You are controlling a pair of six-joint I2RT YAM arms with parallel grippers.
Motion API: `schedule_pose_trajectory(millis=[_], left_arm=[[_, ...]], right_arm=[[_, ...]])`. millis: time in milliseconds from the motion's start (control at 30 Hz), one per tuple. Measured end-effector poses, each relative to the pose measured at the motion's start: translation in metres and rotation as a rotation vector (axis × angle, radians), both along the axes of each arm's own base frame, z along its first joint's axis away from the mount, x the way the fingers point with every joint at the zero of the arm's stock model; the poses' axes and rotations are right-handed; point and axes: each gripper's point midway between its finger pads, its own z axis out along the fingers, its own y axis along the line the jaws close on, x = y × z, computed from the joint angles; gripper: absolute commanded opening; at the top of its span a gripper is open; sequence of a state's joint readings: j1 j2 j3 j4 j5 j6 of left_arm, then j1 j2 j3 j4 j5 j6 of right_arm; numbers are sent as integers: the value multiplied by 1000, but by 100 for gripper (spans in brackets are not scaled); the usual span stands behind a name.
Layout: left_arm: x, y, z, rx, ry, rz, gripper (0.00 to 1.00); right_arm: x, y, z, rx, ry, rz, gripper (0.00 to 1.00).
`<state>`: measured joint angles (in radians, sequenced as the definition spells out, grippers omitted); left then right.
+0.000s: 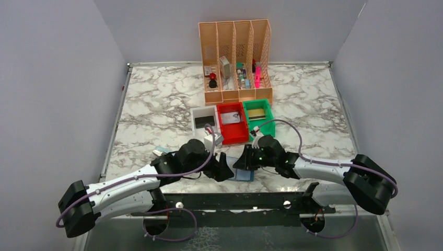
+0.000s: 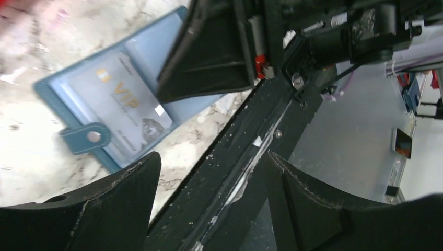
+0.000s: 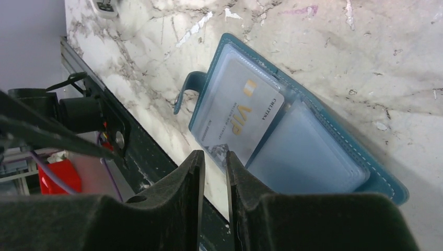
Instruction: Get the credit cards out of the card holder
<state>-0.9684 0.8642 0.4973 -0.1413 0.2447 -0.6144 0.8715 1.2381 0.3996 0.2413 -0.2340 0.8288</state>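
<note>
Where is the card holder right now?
In the top view the card holder lies open at the near edge of the table, between the left gripper and the right gripper, on the near side of the red bin.

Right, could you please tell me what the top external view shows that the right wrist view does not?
Only the top external view: the peach mesh file organizer, the white bin, the red bin and the green bin.
Only the right wrist view: the VIP card in a clear pocket of the open card holder, the snap tab, and the right gripper, narrowly parted and holding nothing.
Both: the card holder on the marble table.
</note>
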Motion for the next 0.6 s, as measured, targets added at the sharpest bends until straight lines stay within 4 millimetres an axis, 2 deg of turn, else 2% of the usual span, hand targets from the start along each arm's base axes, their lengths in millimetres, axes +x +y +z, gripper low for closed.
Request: schedule_pose_trajectory(millis=[233, 433, 600], left_arm=[[-18, -18, -18, 42, 37, -45, 72], [-21, -31, -32, 94, 57, -46, 70], [-13, -37, -48, 149, 59, -2, 68]], right_arm=[[0, 2, -17, -24, 52, -19, 26], [-3, -6, -33, -55, 91, -56, 26], [-1, -8, -41, -63, 112, -98, 25]])
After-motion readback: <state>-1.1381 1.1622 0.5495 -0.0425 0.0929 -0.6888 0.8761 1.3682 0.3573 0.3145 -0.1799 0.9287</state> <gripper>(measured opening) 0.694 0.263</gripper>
